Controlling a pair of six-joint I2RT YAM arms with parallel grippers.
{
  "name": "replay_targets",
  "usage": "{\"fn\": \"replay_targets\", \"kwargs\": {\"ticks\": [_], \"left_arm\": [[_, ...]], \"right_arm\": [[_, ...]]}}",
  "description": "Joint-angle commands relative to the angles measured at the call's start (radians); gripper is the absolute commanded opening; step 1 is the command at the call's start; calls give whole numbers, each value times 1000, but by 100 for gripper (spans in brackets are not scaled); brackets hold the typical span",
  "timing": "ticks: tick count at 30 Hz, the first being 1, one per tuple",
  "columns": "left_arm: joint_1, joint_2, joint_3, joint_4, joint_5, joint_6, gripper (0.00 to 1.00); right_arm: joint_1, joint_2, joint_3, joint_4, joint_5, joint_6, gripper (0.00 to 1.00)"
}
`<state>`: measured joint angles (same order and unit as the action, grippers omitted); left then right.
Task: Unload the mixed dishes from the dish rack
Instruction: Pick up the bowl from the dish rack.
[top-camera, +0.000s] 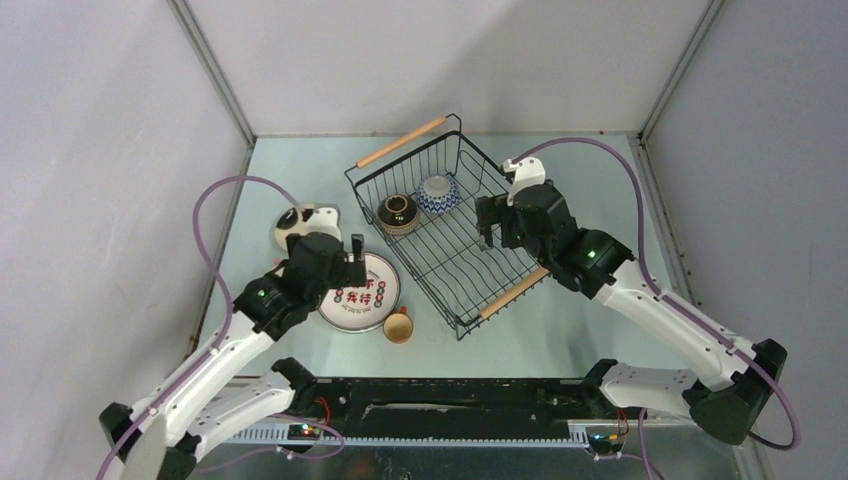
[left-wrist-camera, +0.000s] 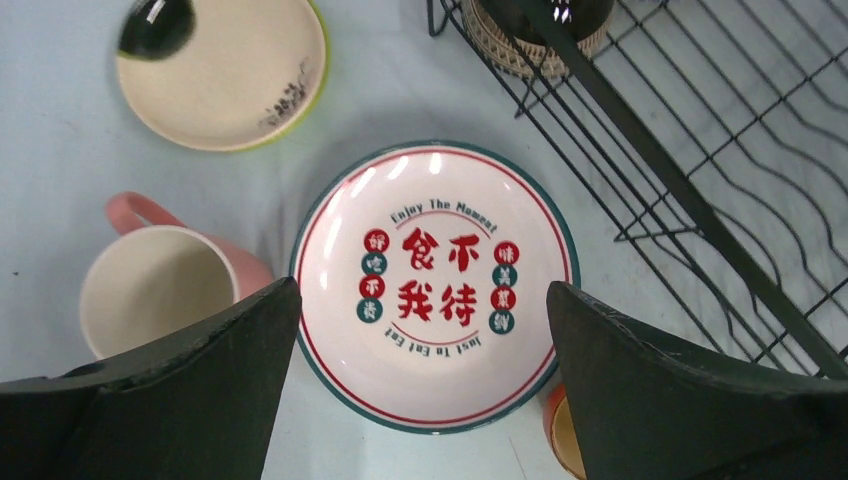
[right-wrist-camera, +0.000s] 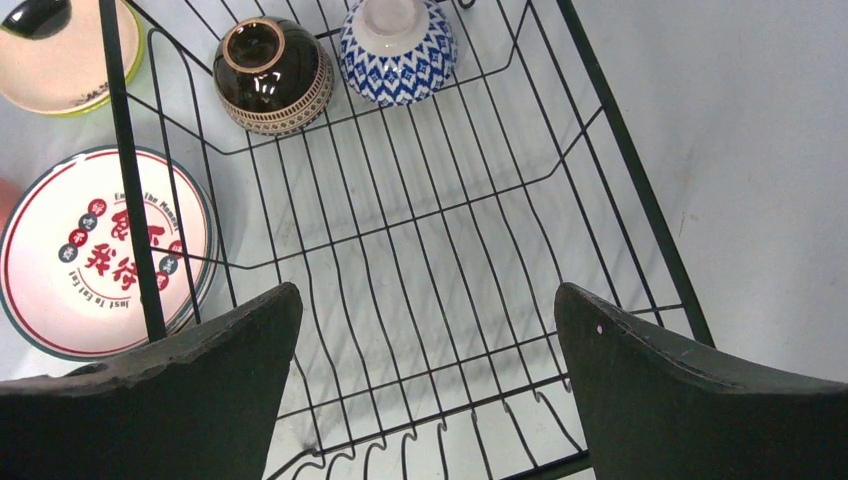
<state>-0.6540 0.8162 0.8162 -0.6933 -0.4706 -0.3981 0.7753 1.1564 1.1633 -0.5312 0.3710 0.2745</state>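
Dish rack (top-camera: 455, 262), black wire with wooden handles, mid-table; nearly unloaded. Two glazed bowls left at its far end, seemingly foot-up: dark bowl (right-wrist-camera: 274, 74), blue-patterned bowl (right-wrist-camera: 397, 50). Glossy plate (left-wrist-camera: 435, 285) and pink mug (left-wrist-camera: 160, 285) outside. Left gripper (left-wrist-camera: 422, 300) over plate, right gripper (right-wrist-camera: 428, 300) over rack floor, both wide open, empty. Next, likely: reaching forward, pinching a rounded, slippery bowl.

Left gripper (left-wrist-camera: 422, 300) hangs, jaws wide, over white plate (left-wrist-camera: 435, 200) with green rim and red Chinese characters | pink mug (left-wrist-camera: 150, 290) just left of it | cream saucer (left-wrist-camera: 225, 70) beyond | black wire dish rack (left-wrist-camera: 700, 190) at right, dark cup (left-wrist-camera: 540, 40) inside | orange cup (left-wrist-camera: 560, 435) at plate's lower right
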Motion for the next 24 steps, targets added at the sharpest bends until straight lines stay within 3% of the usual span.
{"fn": "replay_targets", "kwargs": {"ticks": [1,14,20,24], "left_arm": [[39,-57,11,105,-59,60,99],[44,-37,-37,283,-104,122,99],[44,-33,-51,319,-125,131,99],[44,-41,-59,332,-140,136,100]], "right_arm": [[-33,-43,4,55,-35,-11,100],[-228,-27,32,57,-294,99,100],[-255,9,35,109,-327,150,100],[-294,46,35,140,-296,315,100]]}}
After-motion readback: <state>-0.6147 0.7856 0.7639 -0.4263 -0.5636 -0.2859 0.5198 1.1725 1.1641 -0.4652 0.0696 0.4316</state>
